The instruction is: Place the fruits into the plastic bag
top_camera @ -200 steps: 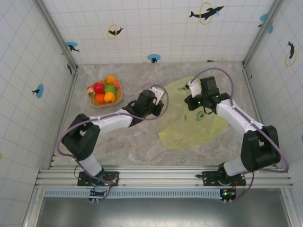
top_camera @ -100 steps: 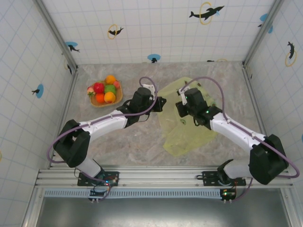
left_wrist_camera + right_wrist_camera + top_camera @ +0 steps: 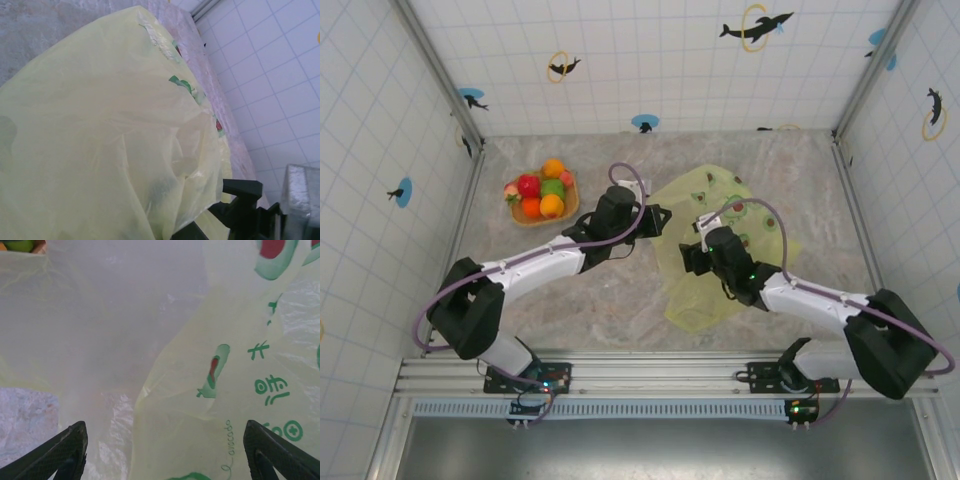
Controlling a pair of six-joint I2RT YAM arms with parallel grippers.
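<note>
The plastic bag (image 3: 740,215) lies on the mottled grey-tan stone-look desk (image 3: 570,300). It is a thin, crinkly, translucent yellow-green sheet printed with small green avocado pictures and green lettering. From above, its long axis runs from the near edge of the desk toward the far wall, leaning slightly right at the far end. Its left side is lifted off the surface into soft folds. The left fingers (image 3: 657,215) sit at that raised left edge, pressed together and pinching the film. In the left wrist view the bag (image 3: 100,140) billows up as a smooth, pale, wrinkled dome. The right fingers (image 3: 693,256) sit over the near-left part of the bag. In the right wrist view these black fingers (image 3: 70,447) are spread wide, with only the puckered film (image 3: 210,390) between them and nothing held. The fruits (image 3: 542,192) are well to the left of the bag and apart from it. They are small, glossy and rounded, coloured orange, red, green and pinkish, and they are heaped on a shallow, oval, orange-tan woven tray (image 3: 574,202).
</note>
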